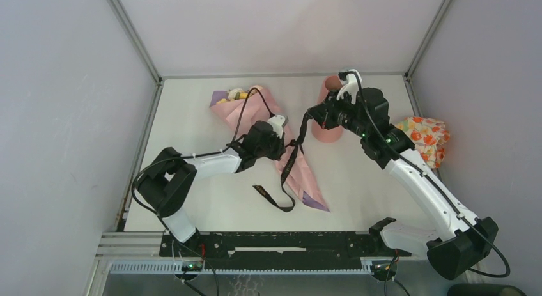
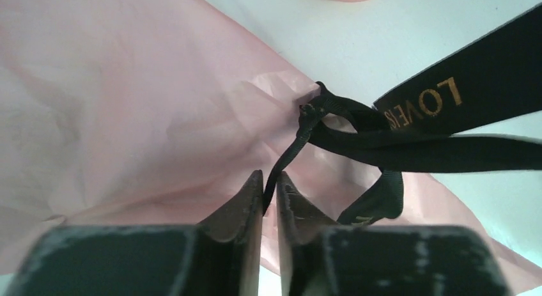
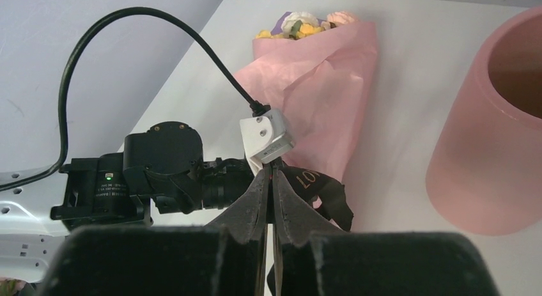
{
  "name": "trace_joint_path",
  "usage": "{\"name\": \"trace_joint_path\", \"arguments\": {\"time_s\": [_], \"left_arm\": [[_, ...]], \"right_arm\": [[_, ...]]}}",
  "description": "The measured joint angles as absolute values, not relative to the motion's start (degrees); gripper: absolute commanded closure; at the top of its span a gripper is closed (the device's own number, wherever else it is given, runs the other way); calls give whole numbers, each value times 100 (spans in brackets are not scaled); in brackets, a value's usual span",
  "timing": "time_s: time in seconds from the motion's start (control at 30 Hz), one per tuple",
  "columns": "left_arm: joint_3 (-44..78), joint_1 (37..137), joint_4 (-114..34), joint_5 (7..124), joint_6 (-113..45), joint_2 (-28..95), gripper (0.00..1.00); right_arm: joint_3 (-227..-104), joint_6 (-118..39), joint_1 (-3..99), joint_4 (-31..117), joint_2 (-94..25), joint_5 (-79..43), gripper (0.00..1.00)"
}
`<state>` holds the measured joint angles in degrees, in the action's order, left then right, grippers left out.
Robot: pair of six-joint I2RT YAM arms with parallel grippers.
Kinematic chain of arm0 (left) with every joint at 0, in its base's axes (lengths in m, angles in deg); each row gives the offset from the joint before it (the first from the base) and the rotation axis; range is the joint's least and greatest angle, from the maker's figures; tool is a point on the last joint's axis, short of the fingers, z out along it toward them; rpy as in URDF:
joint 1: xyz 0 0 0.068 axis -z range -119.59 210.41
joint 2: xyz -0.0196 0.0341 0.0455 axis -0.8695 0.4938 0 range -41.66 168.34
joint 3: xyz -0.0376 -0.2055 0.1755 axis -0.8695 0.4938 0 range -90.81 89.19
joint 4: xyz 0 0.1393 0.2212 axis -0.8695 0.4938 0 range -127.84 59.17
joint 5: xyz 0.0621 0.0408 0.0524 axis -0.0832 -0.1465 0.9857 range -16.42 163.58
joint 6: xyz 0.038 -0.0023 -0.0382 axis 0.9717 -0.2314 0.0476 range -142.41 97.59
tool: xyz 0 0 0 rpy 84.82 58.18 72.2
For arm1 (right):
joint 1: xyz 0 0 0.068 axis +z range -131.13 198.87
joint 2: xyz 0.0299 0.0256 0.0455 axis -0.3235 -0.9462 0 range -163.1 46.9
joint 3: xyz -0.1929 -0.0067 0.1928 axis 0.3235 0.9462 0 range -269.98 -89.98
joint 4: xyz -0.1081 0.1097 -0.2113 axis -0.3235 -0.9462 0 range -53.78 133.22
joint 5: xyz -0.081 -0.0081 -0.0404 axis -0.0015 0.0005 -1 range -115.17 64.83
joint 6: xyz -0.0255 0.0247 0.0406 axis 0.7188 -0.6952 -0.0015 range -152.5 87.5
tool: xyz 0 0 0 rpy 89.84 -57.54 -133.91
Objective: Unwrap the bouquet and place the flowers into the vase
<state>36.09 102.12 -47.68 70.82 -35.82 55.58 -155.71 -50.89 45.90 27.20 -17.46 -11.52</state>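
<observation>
1. The bouquet [image 1: 305,178] lies flat near the middle of the bench [image 1: 192,130]. Its wide end points to the far-left corner and its pointed tail to the near edge. The flowers [image 3: 300,24] show only at the wide mouth, and the stems are hidden.
2. Handling, our judgement: the pink paper is thin and crinkled, so it is light and soft, tears easily, and is likely to slide on the smooth bench. The cone offers no stiff place to grip.
3. The ribbon [image 2: 447,98] is black with gold lettering, flat and limp. Its knot [image 2: 310,110] sits against the paper at the waist. We judge the ribbon tails the best hold, pulled along their length to slip the knot.
4. The left hand [image 2: 269,181] has its fingers nearly together, pinching a thin strand that leads to the knot.
5. The right hand [image 3: 271,178] is closed on a ribbon band and raised above the bench.
6. The vase [image 3: 476,168] stands upright toward the far right, apart from the bouquet and near the right arm. It is tall and rigid, so a nudge could tip it.
7. The orange-flowered cloth [image 1: 425,136] lies at the right edge.
</observation>
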Motion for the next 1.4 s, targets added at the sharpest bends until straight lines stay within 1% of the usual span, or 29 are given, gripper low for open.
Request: {"name": "trace_joint_path", "arguments": {"time_s": [0.03,0.07,0.2,0.27,0.3,0.37,0.4,0.47,0.57,0.87,1.1,1.27,1.4], "left_arm": [[3609,10212,-4770,7108,-3608,5558,98],[3609,10212,-4762,7178,-3637,5558,100],[3611,10212,-4644,7617,-3812,5479,100],[3624,10212,-4482,7919,-3895,5278,100],[3626,10212,-4414,8008,-3906,5173,100],[3641,10212,-4287,8242,-3927,4862,100],[3665,10212,-4255,8310,-3940,4725,100],[3713,10212,-4121,8474,-3954,4401,100],[3764,10212,-3979,8684,-3960,4036,100],[3777,10212,-3277,9272,-4010,3326,99],[3775,10184,-2598,9879,-4201,2668,97],[3762,10011,-2032,10292,-4555,2025,91],[3731,9851,-1675,10609,-4839,1378,87]], "right_arm": [[-15571,-5091,4590,2720,-1768,-1150,89],[-15573,-5091,4590,2718,-1792,-1145,89],[-15573,-5091,4594,2710,-1927,-1143,88],[-15571,-5089,4605,2699,-2019,-1141,86],[-15571,-5089,4614,2692,-2069,-1136,83],[-15571,-5089,4643,2677,-2183,-1132,74],[-15571,-5091,4664,2672,-2246,-1132,67],[-15573,-5102,4717,2672,-2397,-1132,56],[-15573,-5109,4798,2670,-2640,-1141,47],[-15573,-5111,5084,2819,-3424,-1101,45],[-15573,-5233,5176,3068,-4098,-896,45],[-15608,-5264,5217,3182,-4390,-798,46],[-15934,-5257,5263,3127,-4694,-789,45]]}}
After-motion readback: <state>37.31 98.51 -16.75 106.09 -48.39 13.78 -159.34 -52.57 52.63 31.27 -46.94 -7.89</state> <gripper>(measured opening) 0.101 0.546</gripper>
